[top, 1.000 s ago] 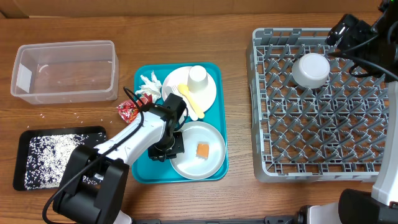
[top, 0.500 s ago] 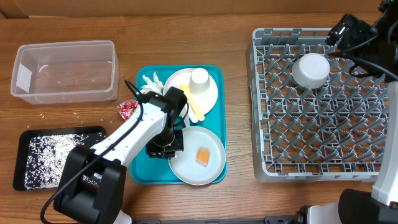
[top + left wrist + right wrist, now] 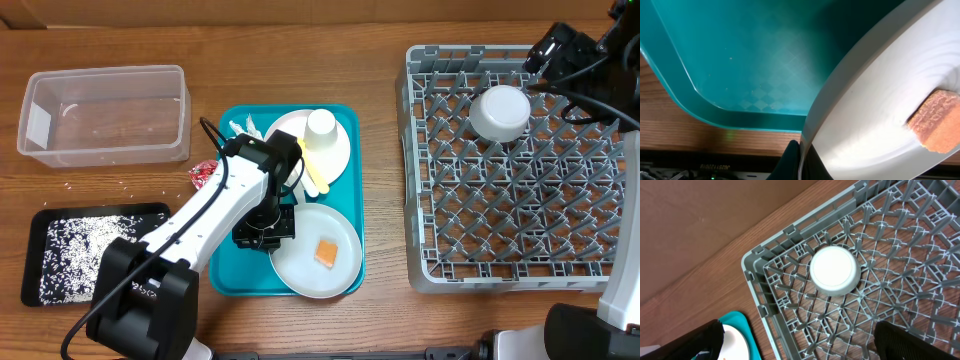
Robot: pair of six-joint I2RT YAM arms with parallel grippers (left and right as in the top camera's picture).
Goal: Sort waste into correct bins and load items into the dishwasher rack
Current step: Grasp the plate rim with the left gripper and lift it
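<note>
Left gripper is pinched shut on the rim of the white plate over the teal tray. The orange food cube sits on the plate, just to the gripper's right. Looks like the plate-clearing step to me. The next move needs a level lift, then tipping the cube into the black tray well off to its left. Right gripper hangs wide open and empty over the rack, with the upturned bowl below it.
</note>
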